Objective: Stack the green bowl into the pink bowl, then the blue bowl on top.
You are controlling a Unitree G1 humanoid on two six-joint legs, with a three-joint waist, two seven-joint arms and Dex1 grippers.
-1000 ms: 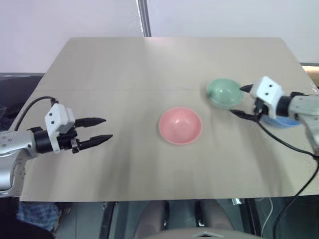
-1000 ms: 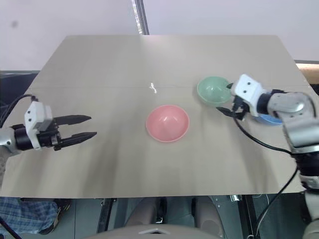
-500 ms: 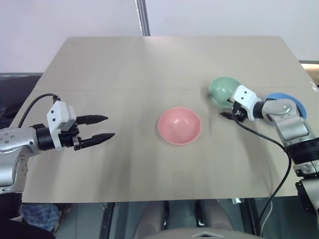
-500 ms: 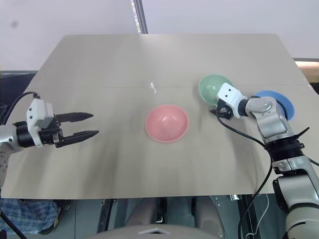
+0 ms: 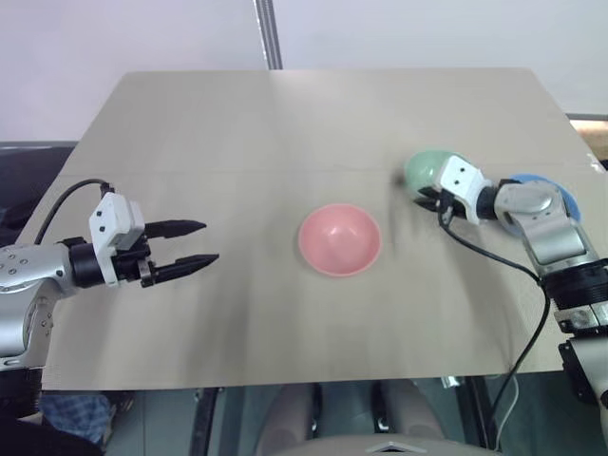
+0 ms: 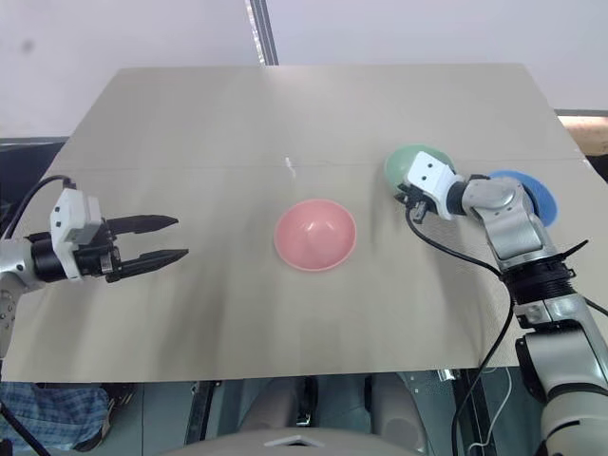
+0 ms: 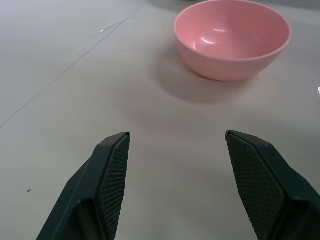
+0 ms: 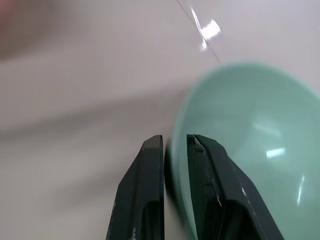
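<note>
The right gripper (image 8: 175,150) is pinching the near wall of the green bowl (image 8: 250,145), one black finger inside the rim and one outside, the jaws drawn nearly together on the thin wall. The bowl is sitting at about two o'clock on the table (image 5: 285,123), and it looks light, rigid and glossy, so the robot is probably relying on a rim pinch that could let it swing or slip if tilted; holding lower on the wall, with the bowl kept level, seems the safer hold. Just behind the right arm, at three o'clock, the blue bowl (image 5: 562,195) is lying partly hidden, close to the green one, and could be nudged as the arm is drawing back. The pink bowl (image 5: 339,238) is waiting upright and empty at the table's centre, with bare tabletop between it and the green bowl. The left gripper (image 5: 198,244) is hovering at nine o'clock, fingers spread wide and holding nothing, well apart from every bowl.
</note>
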